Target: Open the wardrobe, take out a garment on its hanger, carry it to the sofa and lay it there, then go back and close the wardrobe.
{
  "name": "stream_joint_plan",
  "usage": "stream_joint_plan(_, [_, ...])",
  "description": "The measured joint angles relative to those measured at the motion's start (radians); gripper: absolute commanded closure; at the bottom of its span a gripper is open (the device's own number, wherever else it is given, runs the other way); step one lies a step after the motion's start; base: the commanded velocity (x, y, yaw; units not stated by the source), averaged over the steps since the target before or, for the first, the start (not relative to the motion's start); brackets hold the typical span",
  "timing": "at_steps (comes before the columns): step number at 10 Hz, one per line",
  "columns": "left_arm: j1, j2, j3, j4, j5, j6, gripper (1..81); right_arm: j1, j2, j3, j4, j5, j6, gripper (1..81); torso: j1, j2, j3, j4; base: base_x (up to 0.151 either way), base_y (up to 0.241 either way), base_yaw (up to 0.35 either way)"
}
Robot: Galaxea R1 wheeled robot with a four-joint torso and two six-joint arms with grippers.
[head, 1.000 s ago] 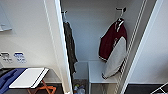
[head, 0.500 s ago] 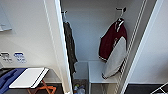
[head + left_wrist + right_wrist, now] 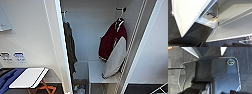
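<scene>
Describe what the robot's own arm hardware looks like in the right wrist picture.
A wide dark plate with rounded, pale-edged corners carries a round fitting at one corner. A boxy black housing sits beside it, and a thin black cable runs in from the side.

Wardrobe [image 3: 86, 32]: white, stood open, left door [image 3: 58, 45] swung out edge-on, white shelf low inside.
Garment [image 3: 111, 42]: maroon jacket, white sleeve (hanging slack), hung on its hanger at the wardrobe's right side, sleeve end touching the shelf.

Open wardrobe [image 3: 100, 37]; garment [image 3: 111, 42] seemingly reachable.
</scene>
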Motion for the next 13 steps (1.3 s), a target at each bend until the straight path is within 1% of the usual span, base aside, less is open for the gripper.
stream_joint_plan(1, [-0.001,0.002,0.001,0.000,-0.032,-0.033,1.0,0.005,0.001,0.000,0.000,0.000,0.000,1.0,0.000,0.000,0.000,0.000,0.000,0.000,0.000])
stream_joint_plan(3, [-0.001,0.014,0.001,-0.004,-0.103,-0.060,1.0,0.008,0.004,0.000,0.000,-0.003,0.000,1.0,0.000,0.000,0.000,0.000,0.000,0.000,0.000])
stream_joint_plan(6, [-0.040,0.018,0.001,-0.066,-0.120,-0.064,1.0,0.009,0.010,0.000,0.000,-0.007,-0.001,1.0,0.000,0.000,0.000,0.000,0.000,0.000,0.000])
stream_joint_plan(8, [-0.050,0.019,0.000,-0.129,-0.159,-0.064,1.0,0.014,0.011,0.000,0.000,-0.013,-0.001,1.0,0.000,0.000,0.000,0.000,0.000,0.000,0.000])
stream_joint_plan(10, [-0.048,0.034,-0.007,-0.223,-0.188,-0.063,1.0,0.024,0.016,0.000,0.000,-0.027,-0.001,1.0,0.000,0.000,0.000,0.000,0.000,0.000,0.000])
stream_joint_plan(11, [-0.048,0.050,-0.021,-0.261,-0.215,-0.063,1.0,0.026,0.019,0.000,0.000,-0.032,-0.002,1.0,0.000,0.000,0.000,0.000,0.000,0.000,0.000])
stream_joint_plan(13, [-0.056,0.083,-0.087,-0.316,-0.231,-0.061,1.0,0.026,0.019,0.002,-0.001,-0.042,-0.003,1.0,0.000,0.000,0.000,0.000,0.000,0.000,0.000])
